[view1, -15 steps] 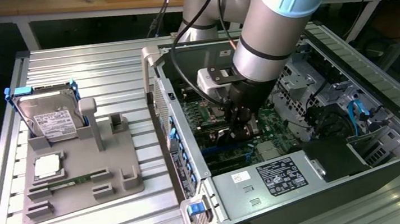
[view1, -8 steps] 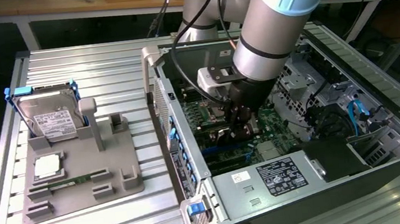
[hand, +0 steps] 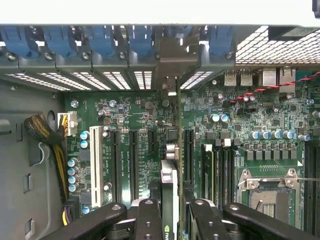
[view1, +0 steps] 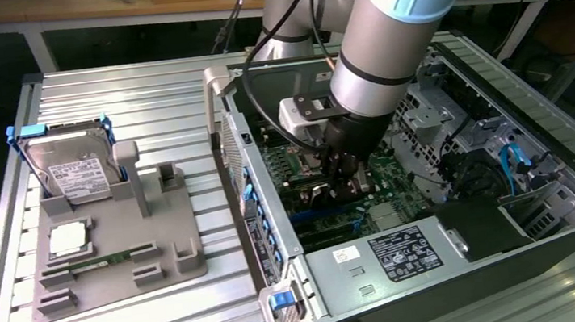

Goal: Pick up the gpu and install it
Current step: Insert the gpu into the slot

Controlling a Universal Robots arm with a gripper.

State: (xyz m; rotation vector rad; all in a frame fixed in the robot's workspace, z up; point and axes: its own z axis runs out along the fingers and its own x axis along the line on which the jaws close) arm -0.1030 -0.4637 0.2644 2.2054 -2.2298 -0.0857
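While the claw (hand: 170, 212) is pinching the gpu (hand: 169, 175) edge-on between its fingers, directly above the motherboard (hand: 130, 125) slots, the card is risking a jam: any tilt could be catching its bracket against the case (view1: 545, 140) rear.

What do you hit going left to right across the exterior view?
Hard drive upright in the grey holder tray → end effector down in the open PC case over the motherboard → blue cable.

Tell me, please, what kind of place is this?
Probably a robotics lab or test bench: an open computer case lies on a ribbed metal table, a grey fixture holds a hard drive, workbenches behind.
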